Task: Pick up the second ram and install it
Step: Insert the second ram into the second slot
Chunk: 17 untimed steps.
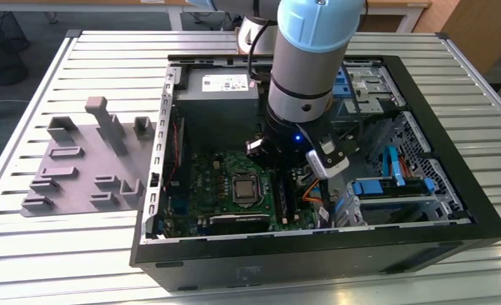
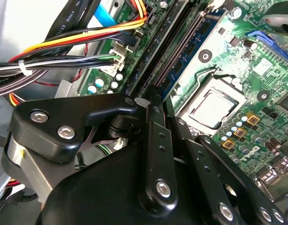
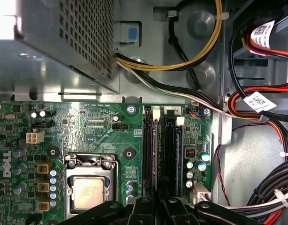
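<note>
Landmark: motherboard (image 1: pixel 233 190), green, lying flat in the open PC case (image 1: pixel 454 210).
Arm: reaches down into the case, over the motherboard's side twd the exterior view's right, above the RAM slots (image 3: pixel 163 154).
Gripper: gripper (image 3: pixel 155 202) sits low over the slots, just beside the CPU socket (image 3: pixel 90 190); black linkage shows in both wrist views.
Jaws: nearly closed, most likely pinching something.
Second ram: blue stick (image 2: pixel 188 58) appears to stand on edge in a slot, running lengthwise beside the CPU socket, directly under the gripper; blue edge also seen in first wrist view.
Tray: grey tray (image 1: pixel 85 171) on table outside the case, off the motherboard's side twd the exterior view's left; no ram seen on it.
Progress: judged late; pick-up looks done, stick at slot. Fully seated/latched? Can't tell.
</note>
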### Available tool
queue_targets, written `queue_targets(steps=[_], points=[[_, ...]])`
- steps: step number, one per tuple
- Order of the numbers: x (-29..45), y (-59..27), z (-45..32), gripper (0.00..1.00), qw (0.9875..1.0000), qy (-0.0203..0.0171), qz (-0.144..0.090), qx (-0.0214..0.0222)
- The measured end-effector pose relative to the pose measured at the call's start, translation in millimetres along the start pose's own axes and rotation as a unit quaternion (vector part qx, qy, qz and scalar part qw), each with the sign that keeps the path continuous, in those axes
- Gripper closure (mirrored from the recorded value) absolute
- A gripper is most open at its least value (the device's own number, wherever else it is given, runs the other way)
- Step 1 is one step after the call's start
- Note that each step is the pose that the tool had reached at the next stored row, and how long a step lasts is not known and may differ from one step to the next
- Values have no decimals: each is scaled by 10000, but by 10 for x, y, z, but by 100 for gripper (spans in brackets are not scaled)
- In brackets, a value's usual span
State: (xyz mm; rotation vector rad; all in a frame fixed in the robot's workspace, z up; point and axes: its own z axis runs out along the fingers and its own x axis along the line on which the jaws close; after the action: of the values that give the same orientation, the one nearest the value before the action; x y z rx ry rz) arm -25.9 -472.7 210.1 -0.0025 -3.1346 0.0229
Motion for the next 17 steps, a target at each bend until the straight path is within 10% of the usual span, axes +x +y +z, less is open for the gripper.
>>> queue_targets(steps=[17], points=[[15, 0, -17, 86, 10000, 21, 1, -1]])
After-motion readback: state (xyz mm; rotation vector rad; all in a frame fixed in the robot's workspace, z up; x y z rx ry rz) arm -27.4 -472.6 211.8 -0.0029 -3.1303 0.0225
